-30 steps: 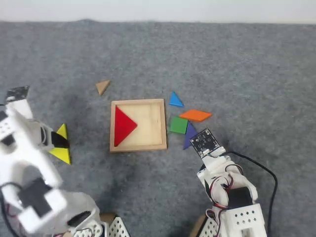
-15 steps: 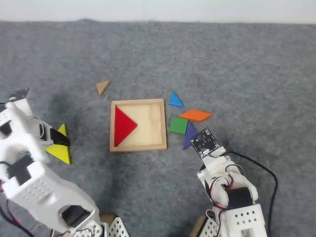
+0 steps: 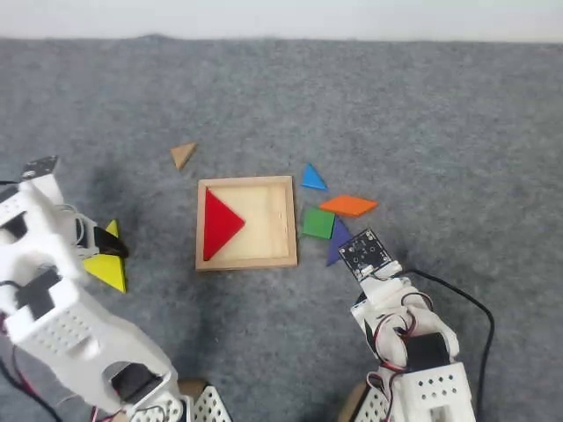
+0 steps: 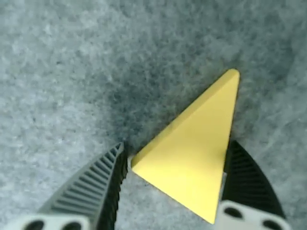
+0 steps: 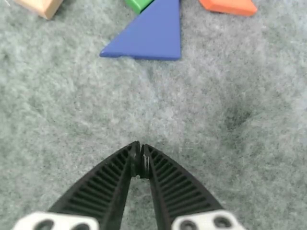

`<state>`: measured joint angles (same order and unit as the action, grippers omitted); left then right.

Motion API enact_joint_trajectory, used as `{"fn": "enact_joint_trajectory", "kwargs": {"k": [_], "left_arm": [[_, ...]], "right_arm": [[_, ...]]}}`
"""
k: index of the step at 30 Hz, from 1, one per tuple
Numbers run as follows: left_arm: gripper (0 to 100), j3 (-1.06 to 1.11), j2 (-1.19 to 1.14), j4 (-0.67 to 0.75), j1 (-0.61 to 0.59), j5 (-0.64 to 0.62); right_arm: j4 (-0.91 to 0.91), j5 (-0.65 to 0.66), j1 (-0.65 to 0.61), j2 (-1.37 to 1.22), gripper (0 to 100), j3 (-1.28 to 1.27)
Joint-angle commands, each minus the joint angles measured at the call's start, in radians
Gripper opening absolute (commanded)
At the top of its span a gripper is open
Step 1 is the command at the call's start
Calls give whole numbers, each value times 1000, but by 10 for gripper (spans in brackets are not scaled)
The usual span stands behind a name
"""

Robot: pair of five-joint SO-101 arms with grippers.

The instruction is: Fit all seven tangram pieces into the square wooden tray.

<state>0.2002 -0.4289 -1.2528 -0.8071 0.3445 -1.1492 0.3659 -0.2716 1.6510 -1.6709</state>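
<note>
The square wooden tray (image 3: 246, 263) lies mid-table with a large red triangle (image 3: 220, 224) inside it on its left side. On the carpet to its left lies a large yellow triangle (image 3: 107, 269) (image 4: 196, 153). My left gripper (image 3: 106, 251) (image 4: 177, 153) is open and low over it, one finger on each side, close against its edges. My right gripper (image 5: 140, 160) is shut on nothing, just above the carpet, short of a dark blue triangle (image 5: 153, 33) (image 3: 337, 242) that lies near the tray's lower right corner.
Right of the tray lie a green square (image 3: 318, 222), an orange parallelogram (image 3: 348, 206) and a small blue triangle (image 3: 312, 178). A small tan triangle (image 3: 182, 155) sits above the tray's left corner. The right arm's cable (image 3: 466, 303) trails at the front right.
The left arm has dropped and swung in, which brought its gripper down around the yellow triangle. The triangle has not shifted. The right arm has kept still.
</note>
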Motion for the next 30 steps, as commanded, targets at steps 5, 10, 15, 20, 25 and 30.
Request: {"fn": "enact_joint_trajectory", "kwargs": {"k": [5, 10, 15, 20, 25, 30], "left_arm": [[316, -19, -40, 5, 20, -9], [237, -16, -40, 3, 20, -9], [180, -18, -40, -14, 20, -9], [179, -21, -40, -43, 21, -8], [178, -18, -17, -89, 21, 40], [177, -16, 86, -146, 21, 41]], "right_arm": [[-2, -5, 10, -7, 6, -3], [-2, -5, 10, -7, 6, -3], [-2, -5, 10, -7, 6, -3], [-2, -5, 10, -7, 6, -3], [-2, -5, 10, -7, 6, -3], [-2, -5, 10, -7, 6, -3]]}}
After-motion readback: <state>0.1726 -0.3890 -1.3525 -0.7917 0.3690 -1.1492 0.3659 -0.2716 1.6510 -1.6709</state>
